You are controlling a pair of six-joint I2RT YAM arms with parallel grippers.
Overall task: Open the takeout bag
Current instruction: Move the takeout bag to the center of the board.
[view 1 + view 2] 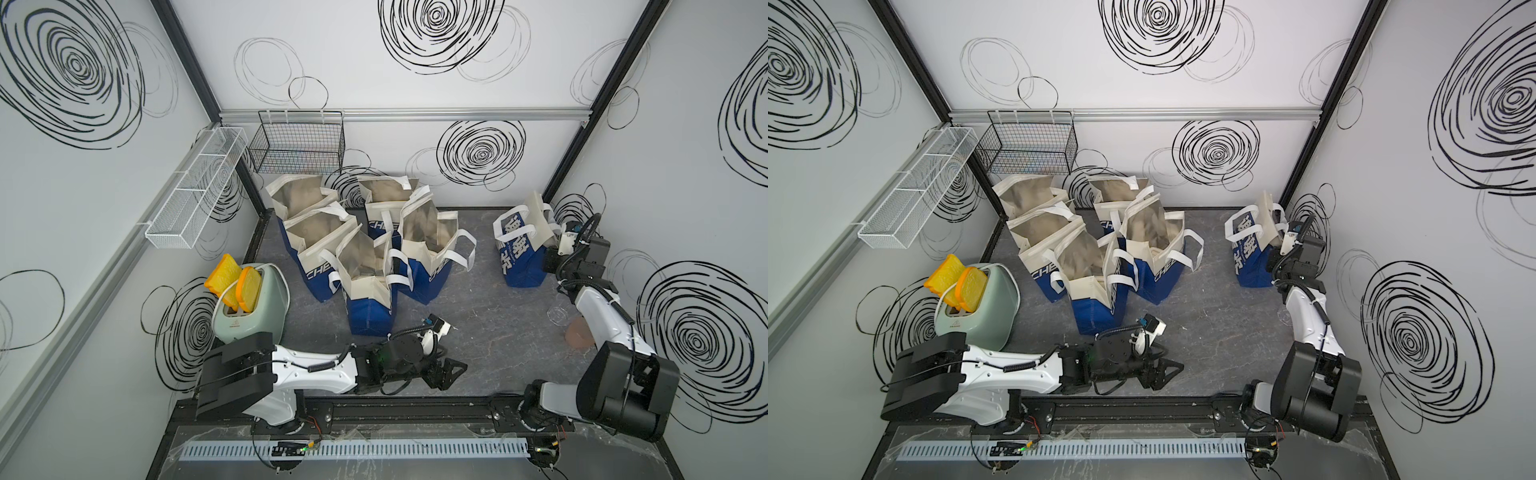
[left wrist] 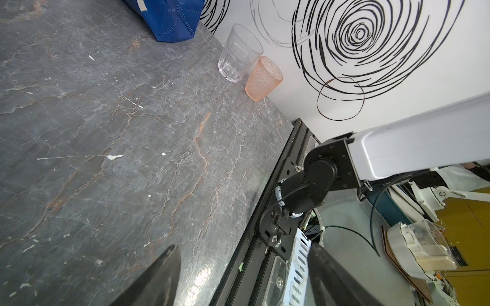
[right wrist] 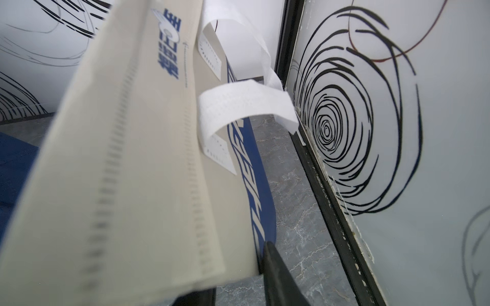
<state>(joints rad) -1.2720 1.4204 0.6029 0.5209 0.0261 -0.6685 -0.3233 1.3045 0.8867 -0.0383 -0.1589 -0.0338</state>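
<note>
Right pincer (image 1: 1276, 252) beside takeout bag (image 1: 1250, 259); 5 open bags (image 1: 1094, 297) stand apart.

takeout bag (image 1: 521, 264) | blue and cream | upright, top flattened | beside right wall

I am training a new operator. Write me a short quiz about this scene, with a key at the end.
1. True or false: the left tool is open and empty.
2. How many bread slices stand in the toaster?
3. Which bag is the right tool at? A. the lone bag, apart from the rest; B. a bag in the middle group; C. none.
Key: 1 true; 2 two; 3 A.
</note>
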